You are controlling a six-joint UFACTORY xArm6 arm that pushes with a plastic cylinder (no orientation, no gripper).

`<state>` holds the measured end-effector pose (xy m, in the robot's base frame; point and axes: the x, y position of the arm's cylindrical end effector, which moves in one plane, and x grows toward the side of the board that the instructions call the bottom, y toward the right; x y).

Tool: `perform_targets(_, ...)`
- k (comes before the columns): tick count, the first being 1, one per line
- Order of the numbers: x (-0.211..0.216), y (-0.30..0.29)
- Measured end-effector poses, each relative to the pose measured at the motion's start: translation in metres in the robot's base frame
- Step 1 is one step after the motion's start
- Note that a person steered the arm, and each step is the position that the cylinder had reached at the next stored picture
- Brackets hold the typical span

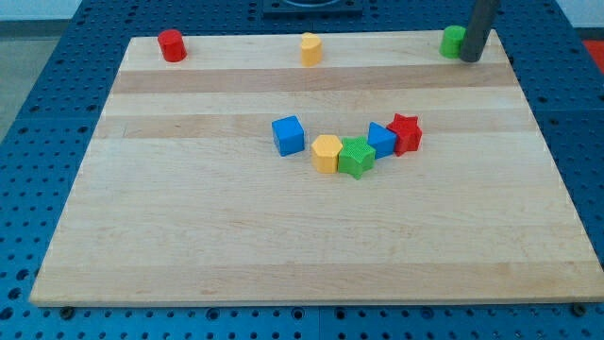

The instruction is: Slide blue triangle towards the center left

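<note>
the blue triangle (381, 138) sits mid-worktop (189, 246), touching the red star (406, 133) on its right and the green star (357, 157) at its lower left, well right of the centre left. nothing of the slide looks done. my tip (469, 59) rests far up by the green block (453, 41), perhaps touching it; the tool is a bare rod with nothing to spread or pinch.
</note>
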<state>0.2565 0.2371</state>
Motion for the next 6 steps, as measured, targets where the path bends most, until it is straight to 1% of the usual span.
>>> perform_targets(1, 0.0, 0.0)
perform_targets(2, 0.013, 0.0)
perform_targets(3, 0.049, -0.001)
perform_targets(4, 0.087, -0.024)
perform_targets(6, 0.149, -0.104)
